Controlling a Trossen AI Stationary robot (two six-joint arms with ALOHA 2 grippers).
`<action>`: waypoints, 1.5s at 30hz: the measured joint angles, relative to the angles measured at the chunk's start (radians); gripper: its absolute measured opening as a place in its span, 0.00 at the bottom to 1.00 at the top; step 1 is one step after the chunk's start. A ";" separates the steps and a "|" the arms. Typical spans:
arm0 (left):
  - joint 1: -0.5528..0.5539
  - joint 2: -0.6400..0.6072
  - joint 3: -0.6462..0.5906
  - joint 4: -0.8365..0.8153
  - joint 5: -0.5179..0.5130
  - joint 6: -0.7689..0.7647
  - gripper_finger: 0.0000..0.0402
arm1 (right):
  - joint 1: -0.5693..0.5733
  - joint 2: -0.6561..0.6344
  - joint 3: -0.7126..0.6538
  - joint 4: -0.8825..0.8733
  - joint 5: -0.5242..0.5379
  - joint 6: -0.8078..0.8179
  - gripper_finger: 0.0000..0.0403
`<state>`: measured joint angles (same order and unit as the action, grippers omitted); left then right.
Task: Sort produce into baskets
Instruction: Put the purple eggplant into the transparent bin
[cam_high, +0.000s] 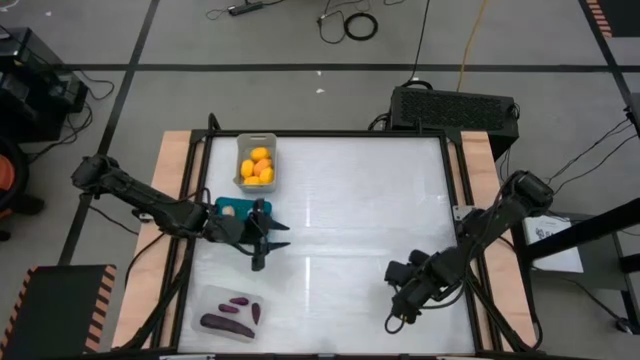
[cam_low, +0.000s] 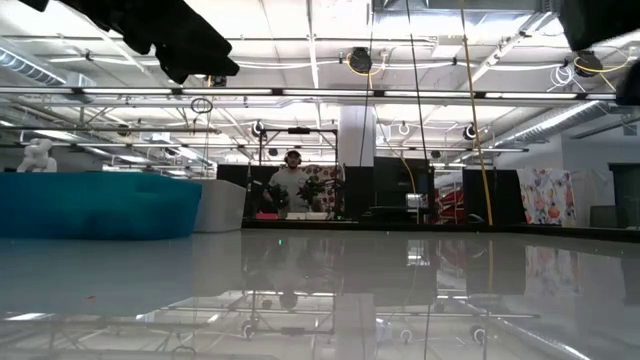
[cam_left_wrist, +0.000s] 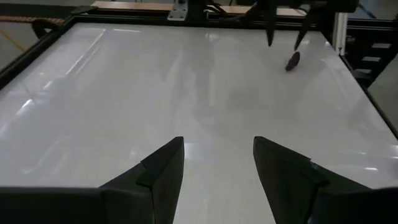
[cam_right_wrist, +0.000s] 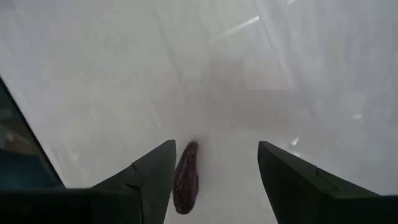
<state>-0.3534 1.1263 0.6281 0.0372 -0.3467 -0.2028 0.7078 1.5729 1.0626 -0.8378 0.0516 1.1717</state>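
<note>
With the right gripper (cam_right_wrist: 214, 177) open and empty above the eggplant (cam_right_wrist: 185, 177) near the table's (cam_high: 340, 220) right front corner, lies lengthwise between fingers.

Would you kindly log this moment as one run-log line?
right gripper: open, over loose eggplant | left gripper: open, empty, beside teal bin | grey bin: yellow-orange fruits | clear bin: eggplants

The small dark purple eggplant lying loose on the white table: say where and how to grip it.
Grip the small dark purple eggplant across its narrow middle, coming straight down from above. It lies flat and elongated on the white table, between the open fingers of the right end effector, nearer one finger.
</note>
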 joint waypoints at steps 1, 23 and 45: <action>0.000 0.000 0.000 0.000 0.008 0.000 0.50 | 0.003 0.004 -0.011 0.013 -0.001 0.018 0.54; 0.000 0.000 0.000 -0.002 0.059 -0.002 0.50 | 0.088 0.082 -0.116 0.225 0.030 0.182 0.54; 0.000 0.000 0.000 -0.012 0.091 -0.028 0.50 | 0.092 0.142 -0.114 0.228 0.020 0.174 0.11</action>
<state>-0.3538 1.1259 0.6279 0.0248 -0.2552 -0.2306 0.8001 1.7145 0.9489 -0.6097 0.0716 1.3460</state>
